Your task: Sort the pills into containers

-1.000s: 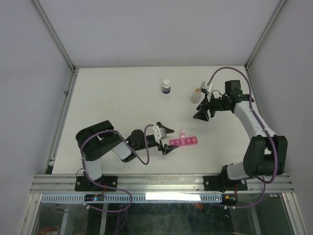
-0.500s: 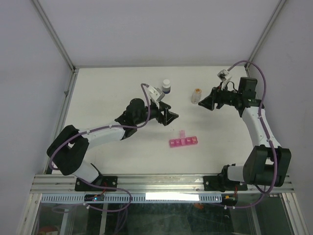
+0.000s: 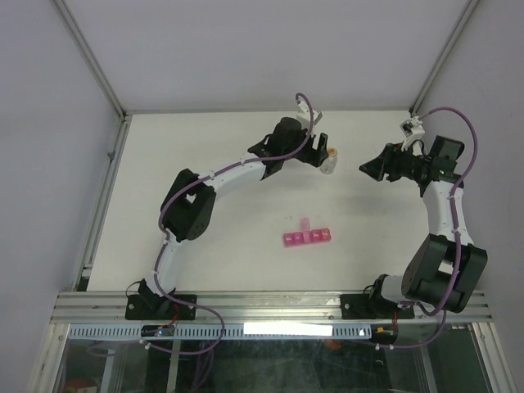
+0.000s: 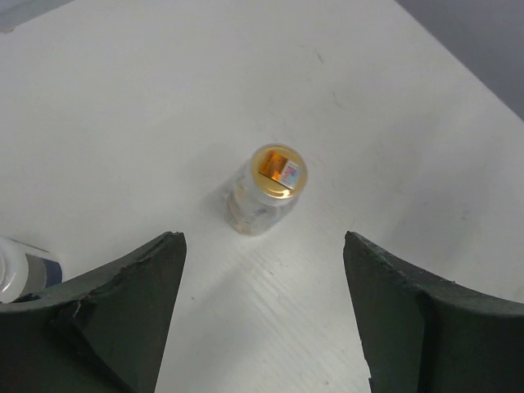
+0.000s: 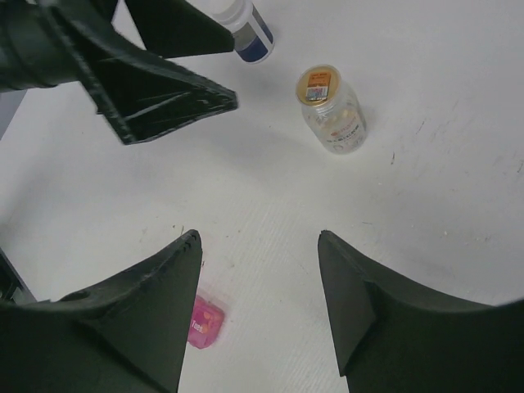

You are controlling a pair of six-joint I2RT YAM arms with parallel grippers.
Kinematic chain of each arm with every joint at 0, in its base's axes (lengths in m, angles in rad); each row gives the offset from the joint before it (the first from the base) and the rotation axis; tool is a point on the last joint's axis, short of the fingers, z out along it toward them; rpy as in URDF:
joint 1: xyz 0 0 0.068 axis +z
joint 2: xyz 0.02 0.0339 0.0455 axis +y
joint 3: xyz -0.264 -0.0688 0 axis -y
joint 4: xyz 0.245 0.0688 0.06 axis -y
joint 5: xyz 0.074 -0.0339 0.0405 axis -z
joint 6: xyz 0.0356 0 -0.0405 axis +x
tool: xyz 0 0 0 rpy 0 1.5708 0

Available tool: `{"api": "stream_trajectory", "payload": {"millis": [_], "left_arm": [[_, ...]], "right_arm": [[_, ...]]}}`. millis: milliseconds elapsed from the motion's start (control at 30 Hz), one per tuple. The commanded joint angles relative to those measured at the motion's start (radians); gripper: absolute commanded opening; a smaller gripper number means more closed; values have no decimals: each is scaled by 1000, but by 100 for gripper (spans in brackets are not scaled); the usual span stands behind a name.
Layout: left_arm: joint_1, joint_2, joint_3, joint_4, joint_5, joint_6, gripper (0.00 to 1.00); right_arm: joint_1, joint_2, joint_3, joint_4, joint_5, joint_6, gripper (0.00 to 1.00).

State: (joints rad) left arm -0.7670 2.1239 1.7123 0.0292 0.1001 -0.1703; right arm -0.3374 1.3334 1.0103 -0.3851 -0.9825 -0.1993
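Left claw: the left gripper [image 4: 262,241] is spread wide with nothing between its two dark fingers [image 4: 123,311]; the left arm is stretched out to the far part of the white table [image 3: 205,164]; the fingertips are still short of the vial and above it and touch nothing

Right claw: the right gripper [image 5: 259,239] is also spread and holds nothing; it hangs over the far right part of the table, pointed toward the left arm's fingers; bare tabletop shows between its fingertips

Pill containers: the pink translucent plastic pill-organizer strip [image 3: 308,238] lies flat on the table's near middle, well apart from both claws; a small pink flap juts from its far edge; one pink end of it peeks out beside a finger in the right wrist view; whether any pills lie inside cannot be told

Vial: the small clear vial with the orange cap [image 4: 266,192] stands upright just ahead of the left claw, in line with the gap between the fingers; pale contents show through its wall

Bottle: the dark bottle with a white cap [image 5: 246,24] stands near the vial, on its left in the right wrist view; in the top view the left arm hides it
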Motion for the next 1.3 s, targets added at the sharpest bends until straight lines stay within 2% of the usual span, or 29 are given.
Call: {"api": "stream_trajectory", "payload": {"millis": [0, 167, 300, 467, 600, 700, 833, 900, 967, 1067, 1167, 1267], "left_arm": [[-24, 150, 244, -149, -81, 29, 82], [-48, 268, 397, -156, -132, 45, 88], [-53, 349, 474, -157, -144, 39, 87], [-63, 413, 531, -158, -170, 37, 83], [-64, 449, 565, -155, -168, 33, 75], [-63, 463, 583, -152, -163, 33, 62], [-68, 447, 580, -130, -148, 37, 32], [-68, 420, 563, -120, -139, 40, 21], [-68, 353, 494, -86, -132, 32, 13], [-68, 167, 243, 56, -120, 1, 4], [-68, -79, -169, 315, -108, -51, 0], [-68, -348, -509, 536, -106, -123, 0]], "right_arm": [[-15, 2, 3, 38, -34, 9, 62], [-17, 12, 4, 38, -38, 8, 62], [-19, 15, 4, 36, -40, 6, 62], [-20, 19, 2, 35, -44, 7, 62], [-21, 21, 2, 34, -45, 8, 62], [-20, 23, 1, 35, -47, 8, 62], [-20, 27, -5, 36, -63, 4, 62], [-20, 26, -8, 29, -82, -9, 61], [-19, 14, -11, 24, -102, -28, 61], [-16, -27, -26, 21, -156, -72, 61], [-2, -91, -62, 49, -260, -134, 62], [72, -168, -115, 73, -362, -257, 69]]}}
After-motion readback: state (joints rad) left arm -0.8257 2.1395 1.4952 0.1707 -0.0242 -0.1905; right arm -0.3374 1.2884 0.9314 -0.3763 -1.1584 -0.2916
